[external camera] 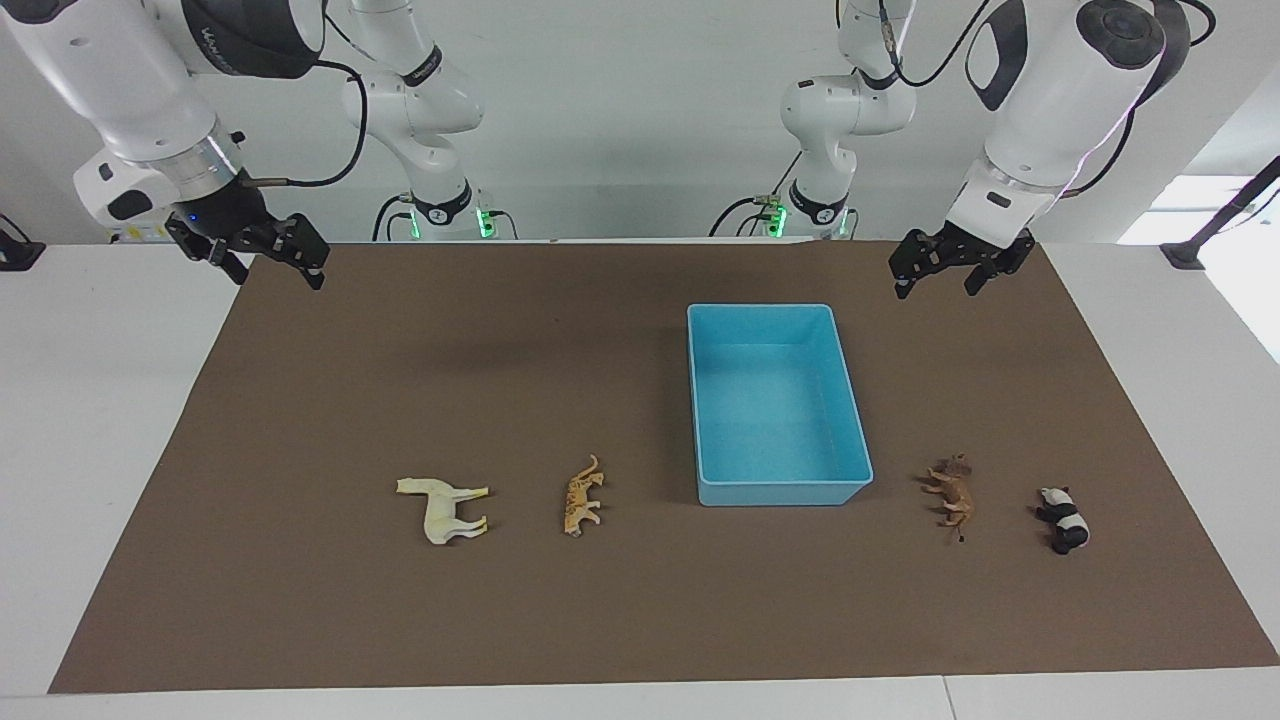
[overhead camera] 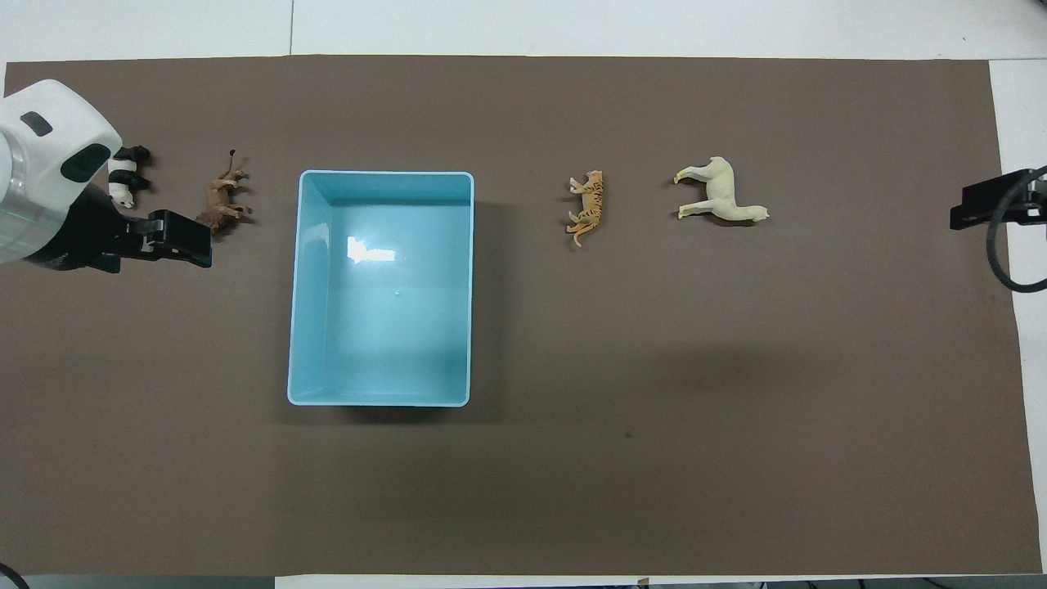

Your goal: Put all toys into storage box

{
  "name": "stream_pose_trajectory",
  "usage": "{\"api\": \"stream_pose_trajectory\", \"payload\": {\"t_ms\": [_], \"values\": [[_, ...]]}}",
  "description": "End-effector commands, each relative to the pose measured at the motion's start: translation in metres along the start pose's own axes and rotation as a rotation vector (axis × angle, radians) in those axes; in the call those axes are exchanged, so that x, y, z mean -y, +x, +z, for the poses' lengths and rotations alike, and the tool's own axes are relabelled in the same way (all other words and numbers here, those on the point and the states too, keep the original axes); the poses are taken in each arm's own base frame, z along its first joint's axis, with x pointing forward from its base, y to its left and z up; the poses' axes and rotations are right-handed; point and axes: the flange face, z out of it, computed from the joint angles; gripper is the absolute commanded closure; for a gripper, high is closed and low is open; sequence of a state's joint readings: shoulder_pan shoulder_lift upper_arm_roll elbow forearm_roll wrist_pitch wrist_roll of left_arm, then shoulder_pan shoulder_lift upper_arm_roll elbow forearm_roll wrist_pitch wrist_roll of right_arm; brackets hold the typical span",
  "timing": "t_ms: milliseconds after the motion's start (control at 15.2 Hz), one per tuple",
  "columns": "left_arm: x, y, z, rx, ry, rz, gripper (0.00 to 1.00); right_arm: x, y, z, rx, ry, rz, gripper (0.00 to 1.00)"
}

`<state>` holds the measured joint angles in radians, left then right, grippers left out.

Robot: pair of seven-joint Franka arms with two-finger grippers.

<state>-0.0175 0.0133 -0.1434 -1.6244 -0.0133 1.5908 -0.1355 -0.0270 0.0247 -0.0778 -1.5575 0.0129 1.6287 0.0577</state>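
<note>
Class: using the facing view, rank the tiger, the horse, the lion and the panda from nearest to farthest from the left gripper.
From the left gripper:
1. Lion, beside the storage box, left arm's end.
2. Panda, outermost at that end.
3. Tiger, beside the box, toward the right arm's end.
4. Horse, outermost there.
</note>
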Motion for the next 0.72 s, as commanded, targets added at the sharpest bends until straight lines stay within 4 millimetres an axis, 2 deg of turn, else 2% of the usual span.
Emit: {"api": "stream_pose_trajectory", "payload": {"t_ms": [0, 132, 329, 461, 658], "values": [[0.003, -0.001, -0.002, 0.014, -0.006, 0.002, 0.00, -0.022, 0.004, 0.000, -0.043, 0.001, 0.016, 0.00], [0.003, -0.001, -0.002, 0.014, -0.006, 0.002, 0.00, -0.024, 0.001, 0.003, -0.014, -0.002, 0.009, 0.00], [0.003, -0.001, -0.002, 0.014, -0.006, 0.002, 0.00, -0.014, 0.004, 0.026, 0.002, -0.003, -0.022, 0.00], [0.003, -0.001, -0.002, 0.014, -0.006, 0.002, 0.00, 0.010, 0.027, 0.060, -0.003, -0.003, -0.034, 0.00], [0.003, -0.001, -0.002, 0.014, -0.006, 0.002, 0.00, 0.030, 0.060, 0.114, -0.041, 0.005, -0.050, 0.00]]}}
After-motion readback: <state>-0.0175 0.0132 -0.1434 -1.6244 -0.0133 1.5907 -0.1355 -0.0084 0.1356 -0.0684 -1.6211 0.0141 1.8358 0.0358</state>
